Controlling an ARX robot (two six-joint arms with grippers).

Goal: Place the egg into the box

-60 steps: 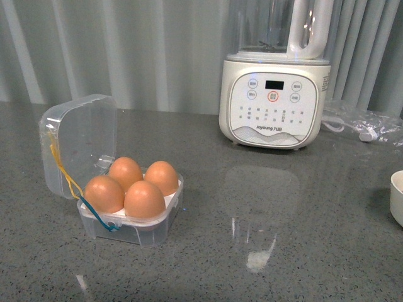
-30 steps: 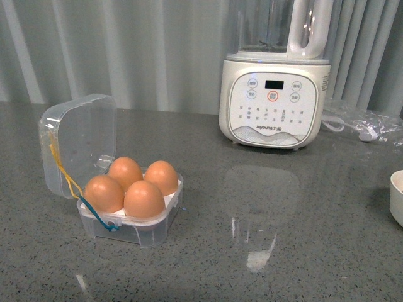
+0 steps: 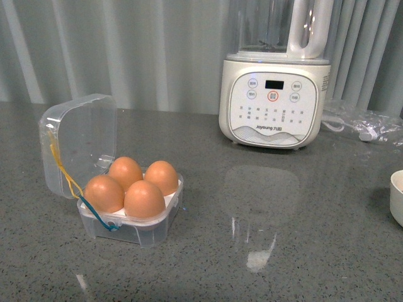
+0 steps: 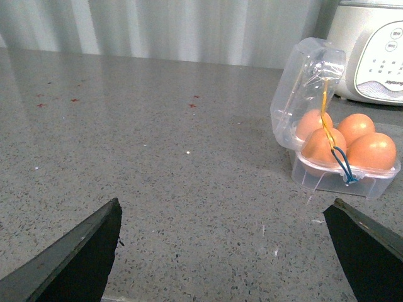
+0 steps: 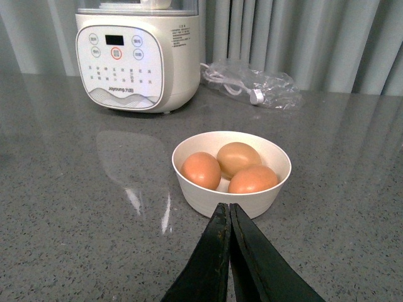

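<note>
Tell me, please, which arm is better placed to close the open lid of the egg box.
Left, probably. The left gripper is open and faces the box, which stands at the left of the table with its lid up. The right gripper is shut, by the bowl far right.

Box (image 3: 129,214) front left, blender (image 3: 274,100) behind right, bowl (image 3: 397,196) far right on the worktop (image 3: 283,239).
Four eggs (image 3: 144,199) sit in the box, its lid (image 3: 82,141) standing open on the left; a bag (image 3: 368,123) lies right of the blender; three eggs (image 5: 234,158) lie in the bowl.
</note>
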